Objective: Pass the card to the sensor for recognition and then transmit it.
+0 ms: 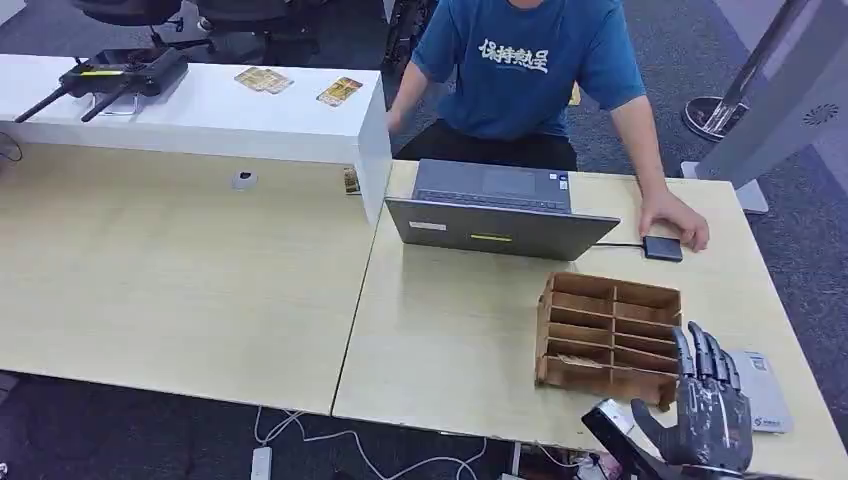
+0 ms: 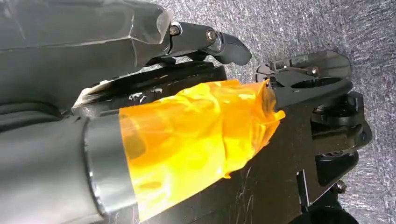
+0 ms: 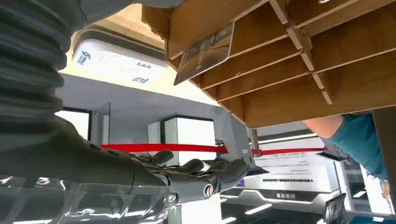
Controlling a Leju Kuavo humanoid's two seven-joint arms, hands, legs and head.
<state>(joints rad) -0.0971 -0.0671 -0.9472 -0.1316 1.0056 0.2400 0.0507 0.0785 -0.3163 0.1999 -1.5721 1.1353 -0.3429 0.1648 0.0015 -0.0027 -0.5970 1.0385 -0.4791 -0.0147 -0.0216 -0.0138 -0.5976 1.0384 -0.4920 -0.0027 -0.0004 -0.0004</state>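
Note:
A card [image 1: 580, 361] lies in a near slot of the brown wooden rack [image 1: 610, 335] on the right table; its printed end [image 3: 205, 53] sticks out of the rack [image 3: 289, 60] in the right wrist view. My right hand [image 1: 706, 405] hovers at the rack's near right corner, fingers straight and apart, holding nothing, its dark fingers [image 3: 201, 171] short of the card. A flat white reader [image 1: 762, 392] lies just right of that hand, also seen as the white reader [image 3: 116, 63]. My left hand [image 2: 205, 39] hangs over grey carpet, holding nothing.
A person in a blue shirt sits behind the open laptop [image 1: 500, 215], one hand on a small black box [image 1: 662, 248] wired to it. A white shelf [image 1: 200, 120] at back left carries two cards [image 1: 263, 80] and a black device with antennas [image 1: 120, 75].

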